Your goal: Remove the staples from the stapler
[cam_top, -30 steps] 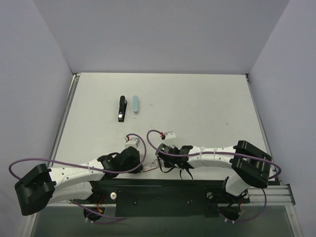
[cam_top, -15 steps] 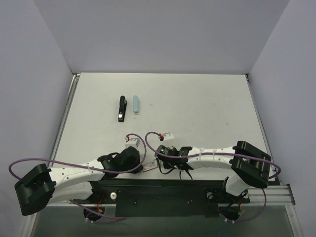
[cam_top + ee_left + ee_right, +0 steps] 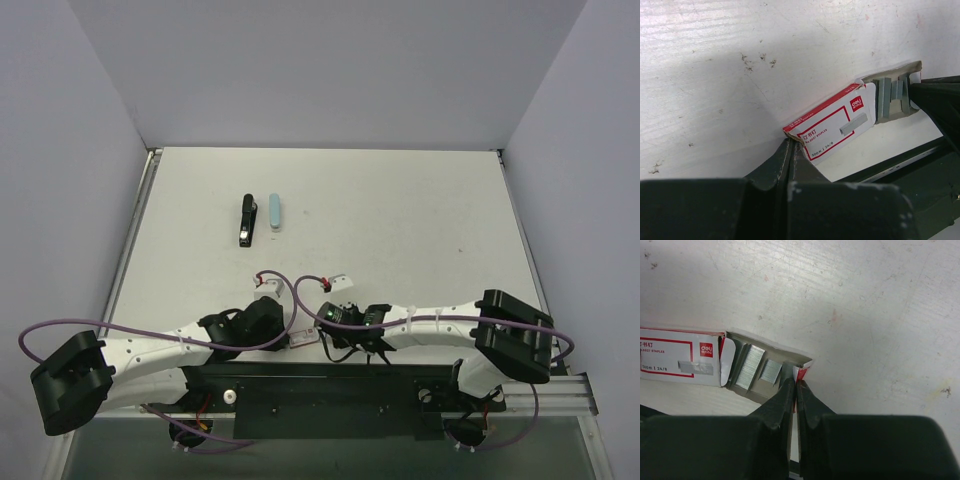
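Left tool [image 3: 791,142] is closed, its tips nipping one corner of a red-and-white staple box [image 3: 832,125] that lies by the near edge of the bench [image 3: 400,220], about midway along. Right tool [image 3: 795,385] is closed too, pinching the end flap of the grey inner tray [image 3: 760,375], which stands partly out of the box with staples [image 3: 751,367] lying in it. Well apart, towards the far left corner, lies the black stapler [image 3: 245,220], just beside a pale blue item [image 3: 275,212]
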